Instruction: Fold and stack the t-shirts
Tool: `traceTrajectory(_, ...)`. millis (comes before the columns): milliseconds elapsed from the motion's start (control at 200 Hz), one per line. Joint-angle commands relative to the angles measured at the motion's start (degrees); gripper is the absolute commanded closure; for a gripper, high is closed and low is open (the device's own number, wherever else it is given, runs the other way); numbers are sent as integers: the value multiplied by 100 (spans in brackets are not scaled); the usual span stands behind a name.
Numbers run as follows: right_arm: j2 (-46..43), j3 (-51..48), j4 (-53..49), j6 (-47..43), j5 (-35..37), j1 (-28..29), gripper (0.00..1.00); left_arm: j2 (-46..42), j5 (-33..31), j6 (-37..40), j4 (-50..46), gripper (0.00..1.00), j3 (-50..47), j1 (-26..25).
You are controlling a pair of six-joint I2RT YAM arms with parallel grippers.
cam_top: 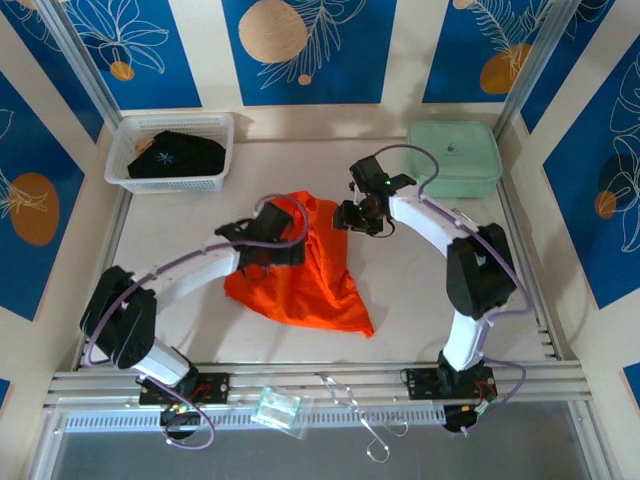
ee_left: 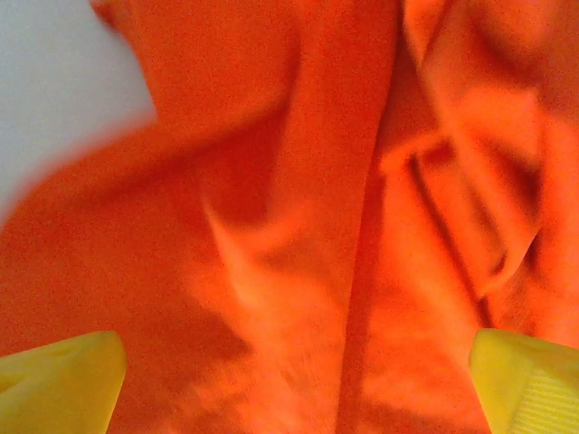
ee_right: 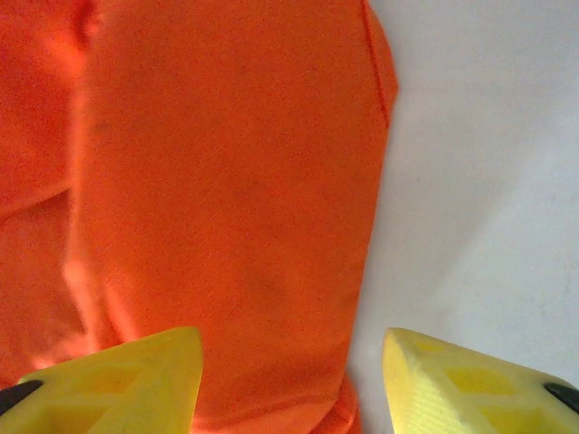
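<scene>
Zero folded: bright orange cloth t-shirt (cam_top: 300, 280) crumpled mid-tabletop (cam_top: 400, 300), black cloth t-shirt (cam_top: 175, 155) in white mesh basket (cam_top: 170, 183); both jaws open, empty.

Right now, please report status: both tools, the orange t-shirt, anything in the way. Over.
Left tool open, above orange t-shirt. Right tool open at its edge. Shirt crumpled, mid-table. Basket and green box stand apart.

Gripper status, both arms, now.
Left gripper: open, over the orange shirt, holding nothing.
Right gripper: open, at the shirt's edge, holding nothing.
</scene>
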Motion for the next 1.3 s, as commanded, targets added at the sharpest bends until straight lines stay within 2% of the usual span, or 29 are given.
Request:
traceTrajectory(0, 523, 305, -44, -75, -212, -11, 45, 226, 270, -852, 209, 4, -207, -333)
traceTrajectory(125, 1059, 483, -121, 145, -24, -11, 48, 677, 218, -1156, 146, 7, -268, -473)
traceTrajectory(265, 1488, 554, -169, 356, 168, -19, 53, 868, -542, -1260, -295, 11, -354, -408)
traceTrajectory(310, 1597, 568, -211, 405, 219, -26, 58, 934, -690, -1200, -375, 12, -386, -302)
traceTrajectory(445, 1691, 449, -348, 551, 477, -86, 87, 1153, -895, -928, -419, 15, -492, 174)
traceTrajectory(600, 1170, -237, -345, 676, 877, -254, 100, 1273, -1089, -558, -489, 17, -369, 650)
traceTrajectory(856, -62, -1420, -702, 606, 1752, -661, 100, 1756, -1935, 676, -1167, 18, 1063, 1018)
traceTrajectory(1076, -682, -1669, -1076, 498, 2331, -1115, 100, 2216, -2561, 1903, -1036, 14, 2078, 1118)
traceTrajectory(1296, -924, -1556, -1392, 512, 2973, -1242, 100, 1632, -3029, 2631, -657, 4, 2114, 1068)
